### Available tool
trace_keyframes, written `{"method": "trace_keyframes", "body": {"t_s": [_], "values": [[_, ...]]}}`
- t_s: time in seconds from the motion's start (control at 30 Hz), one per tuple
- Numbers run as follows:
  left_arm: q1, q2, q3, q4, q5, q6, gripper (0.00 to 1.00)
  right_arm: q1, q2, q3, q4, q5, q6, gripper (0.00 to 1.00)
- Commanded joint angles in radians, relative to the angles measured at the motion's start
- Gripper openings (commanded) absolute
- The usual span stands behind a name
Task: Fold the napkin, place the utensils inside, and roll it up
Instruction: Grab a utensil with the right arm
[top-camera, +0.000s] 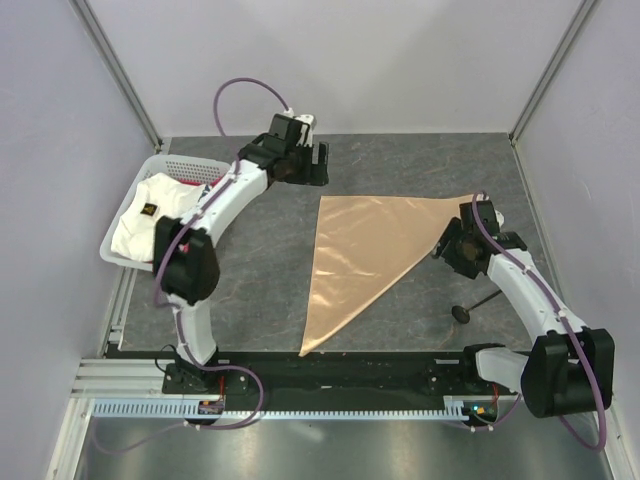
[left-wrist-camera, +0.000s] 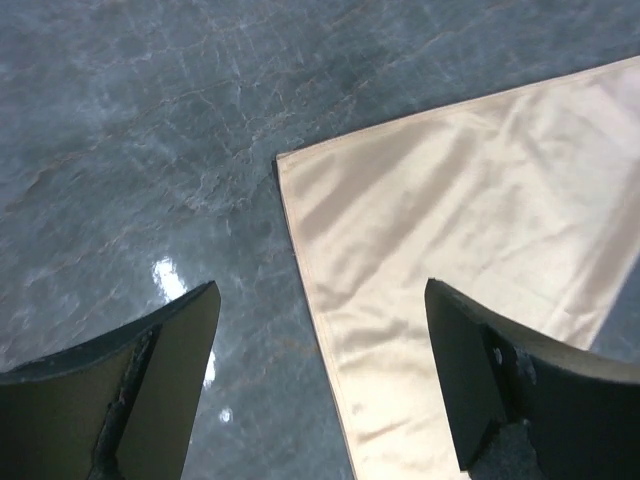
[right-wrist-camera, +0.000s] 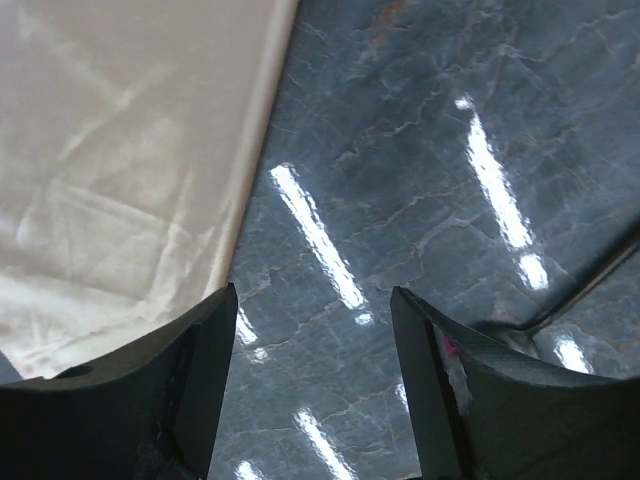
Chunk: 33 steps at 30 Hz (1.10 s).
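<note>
The peach-tan napkin (top-camera: 365, 250) lies flat on the dark table, folded into a triangle with its long point toward the near edge. My left gripper (top-camera: 318, 165) is open and empty above the napkin's far left corner; in the left wrist view the gripper (left-wrist-camera: 320, 340) straddles the cloth's left edge (left-wrist-camera: 470, 220). My right gripper (top-camera: 447, 245) is open and empty beside the napkin's right corner; in the right wrist view the gripper (right-wrist-camera: 312, 340) is over bare table with the cloth (right-wrist-camera: 120, 150) at its left. A small black spoon (top-camera: 470, 308) lies right of the napkin, and its handle (right-wrist-camera: 600, 275) shows at the right wrist view's edge.
A white basket (top-camera: 195, 162) stands at the far left. It holds a white cloth with a dark mark (top-camera: 150, 215) and a pink-red cloth (top-camera: 195, 185). Grey walls enclose the table on three sides.
</note>
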Motion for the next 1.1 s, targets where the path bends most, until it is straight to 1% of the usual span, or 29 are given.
{"method": "trace_keyframes", "body": {"t_s": [0.0,0.07,0.13,0.2,0.27,0.3,0.37,0.4,0.43,0.63,0.8,1.07], "values": [[0.002,-0.257,-0.164,-0.045,0.027,-0.011,0.91,-0.002,-0.029,-0.013,-0.116,0.089,0.034,0.72],[0.002,-0.328,-0.218,-0.078,0.031,-0.003,0.91,-0.002,-0.032,-0.019,-0.161,0.139,0.039,0.72],[0.002,-0.360,-0.232,-0.130,0.071,0.027,0.91,0.000,-0.035,-0.022,-0.193,0.172,0.036,0.71],[0.002,-0.402,-0.269,-0.145,0.076,0.056,0.91,-0.002,-0.031,-0.027,-0.211,0.192,0.031,0.68],[0.002,-0.432,-0.328,-0.128,0.053,0.037,0.91,0.000,-0.025,-0.046,-0.234,0.199,0.036,0.66],[0.002,-0.458,-0.346,-0.115,0.078,0.037,0.91,0.001,-0.022,-0.056,-0.239,0.199,0.037,0.64],[0.002,-0.469,-0.385,-0.086,0.083,0.038,0.91,0.009,-0.020,-0.083,-0.239,0.192,0.044,0.60],[0.002,-0.469,-0.395,-0.082,0.070,0.041,0.91,0.019,-0.017,-0.085,-0.241,0.186,0.047,0.57],[0.002,-0.465,-0.405,-0.081,0.065,0.041,0.90,0.047,-0.014,-0.083,-0.241,0.189,0.050,0.57],[0.002,-0.480,-0.432,-0.076,0.093,0.040,0.90,0.168,0.040,-0.080,-0.290,0.256,0.108,0.56],[0.002,-0.492,-0.432,-0.075,0.083,0.043,0.90,0.197,0.073,-0.065,-0.328,0.290,0.120,0.57],[0.002,-0.502,-0.436,-0.075,0.082,0.046,0.90,0.263,0.144,-0.057,-0.350,0.339,0.143,0.54]]}}
